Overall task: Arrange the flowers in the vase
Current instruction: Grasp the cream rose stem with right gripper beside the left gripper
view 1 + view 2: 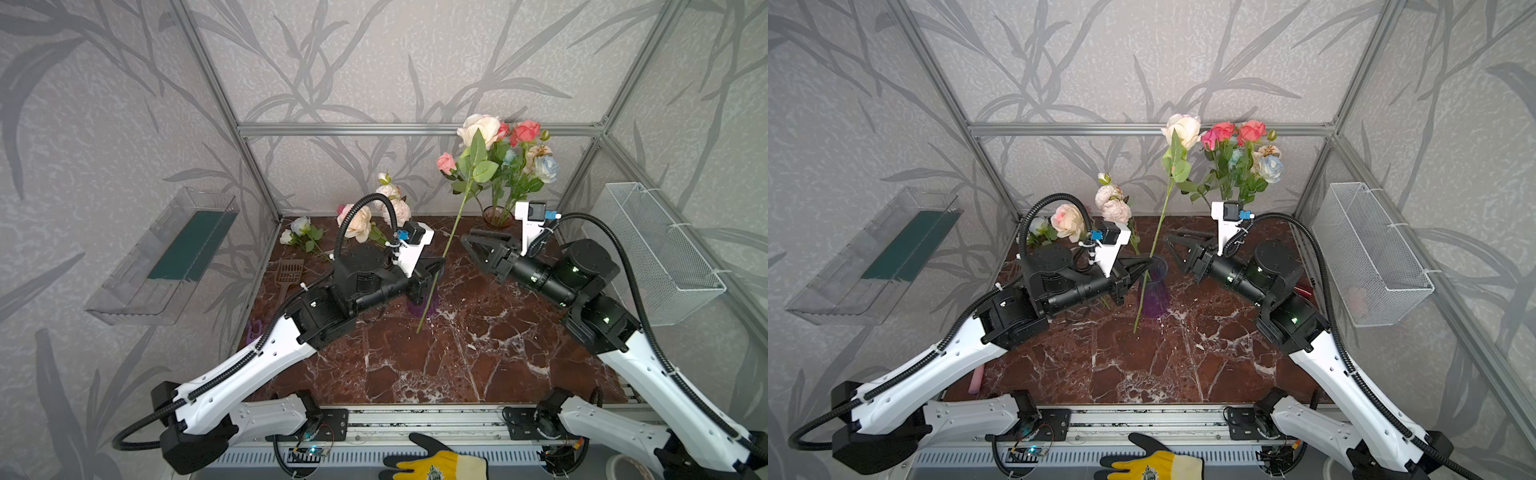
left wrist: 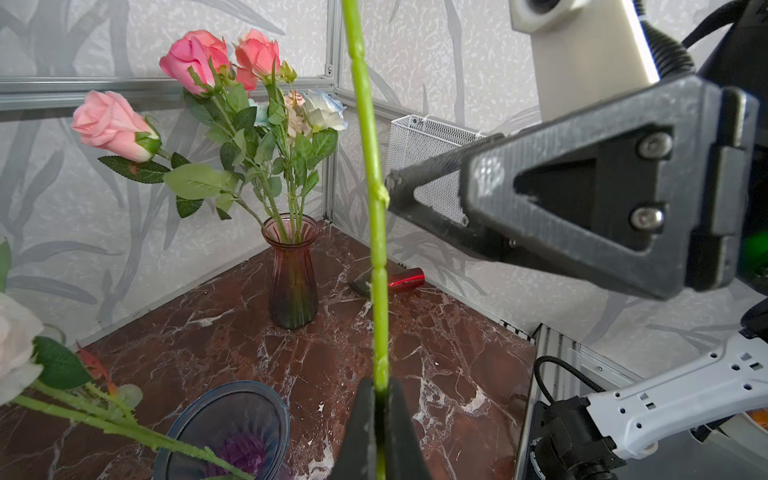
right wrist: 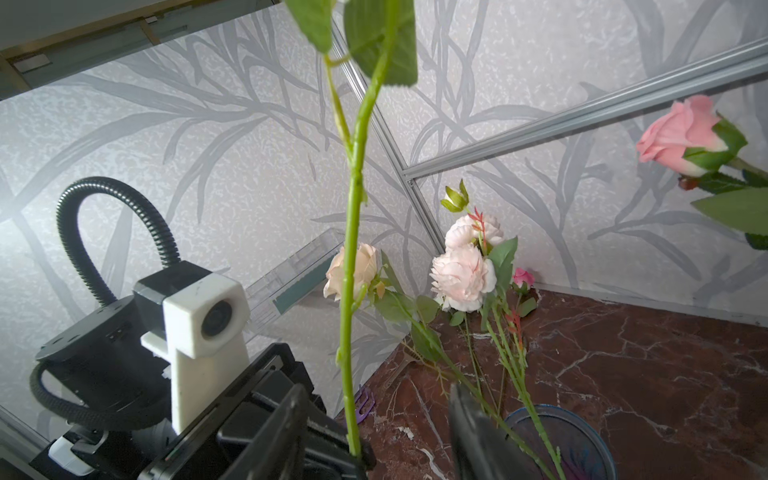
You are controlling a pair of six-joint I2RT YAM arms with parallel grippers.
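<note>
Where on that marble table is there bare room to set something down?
The front half of the table, between the two arms and the front rail, is bare. The middle is crowded by the purple vase and the left gripper holding a rose stem. Loose flowers fill the back left, the red vase the back right corner.

The white-and-black left arm [image 1: 257,365] reaches in from the near edge toward the middle, its forearm high; its black, wedge-fingered left gripper [image 1: 434,268] points to the right side, jaws pinched on the thin green stem of a long-stemmed cream rose [image 1: 478,126]; the left wrist view shows its fingers [image 2: 361,415] pressing the stem from both sides; the white-and-black right arm [image 1: 648,365] reaches in opposite; its black triangular right gripper [image 1: 467,241] faces the left one, tips just beside the stem, fingers [image 3: 469,428] parted, gripping nothing.
</note>
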